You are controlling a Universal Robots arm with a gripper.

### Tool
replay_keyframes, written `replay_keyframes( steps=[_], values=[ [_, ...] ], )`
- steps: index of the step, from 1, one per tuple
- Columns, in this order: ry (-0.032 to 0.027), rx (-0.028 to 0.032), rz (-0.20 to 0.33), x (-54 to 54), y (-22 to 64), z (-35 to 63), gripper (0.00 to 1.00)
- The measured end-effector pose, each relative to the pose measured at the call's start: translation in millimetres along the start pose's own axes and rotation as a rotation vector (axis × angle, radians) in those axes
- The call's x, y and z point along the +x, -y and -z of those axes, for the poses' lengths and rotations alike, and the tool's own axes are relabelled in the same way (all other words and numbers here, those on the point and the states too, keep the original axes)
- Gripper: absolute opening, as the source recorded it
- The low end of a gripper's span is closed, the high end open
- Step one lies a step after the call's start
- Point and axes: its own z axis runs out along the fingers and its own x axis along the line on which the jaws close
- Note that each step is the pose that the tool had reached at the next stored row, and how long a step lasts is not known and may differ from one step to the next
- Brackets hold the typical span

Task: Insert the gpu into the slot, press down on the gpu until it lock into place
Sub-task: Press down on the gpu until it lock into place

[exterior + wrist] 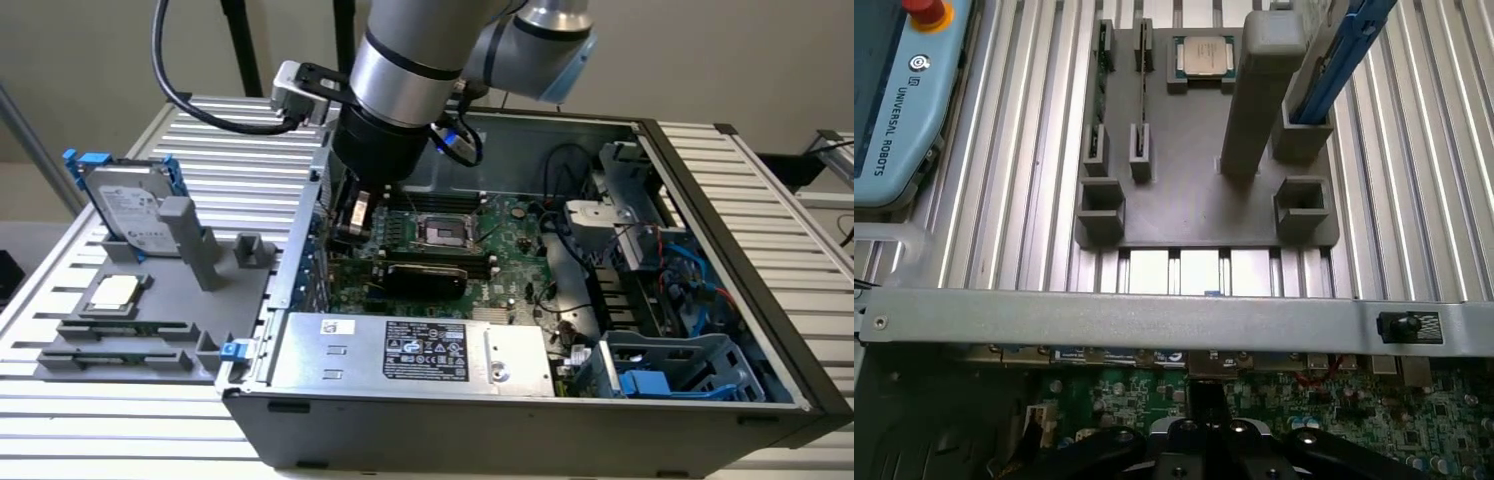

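The gpu [420, 278] is a flat black glossy card standing along a slot on the green motherboard [514, 225] inside the open computer case. My gripper [354, 225] hangs low over the board, just behind the card's end on the exterior view's left, close to the case's wall. Whether it touches the card I cannot tell. In the wrist view the gripper [1204, 400] is shut, its dark fingers pressed together over the board, and I see nothing held between them.
A silver power-supply box [414, 350] lies in front of the card. Drive cages and cables [641, 290] fill the exterior view's right. Outside the case wall [1174, 320] a grey fixture [1194, 190] holds a processor [1202, 55], memory sticks [114, 330] and a hard drive [127, 205]. A teach pendant [894, 90] lies nearby.
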Motion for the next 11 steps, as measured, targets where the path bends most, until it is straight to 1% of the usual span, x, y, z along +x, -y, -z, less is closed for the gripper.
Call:
replay_keyframes(
  steps=[3, 5, 8, 11],
  values=[
    [-0.0041, 0.0000, -0.001, 0.0, 0.0, -0.1, 0.11],
    [-0.0052, 0.0000, -0.003, 0.0, -0.5, -0.2, 0.11],
    [-0.0041, 0.0001, -0.008, 0.0, -1.7, -0.7, 0.11],
    [-0.0018, 0.0000, -0.017, 0.0, -2.6, -1.0, 0.11]
  ],
)
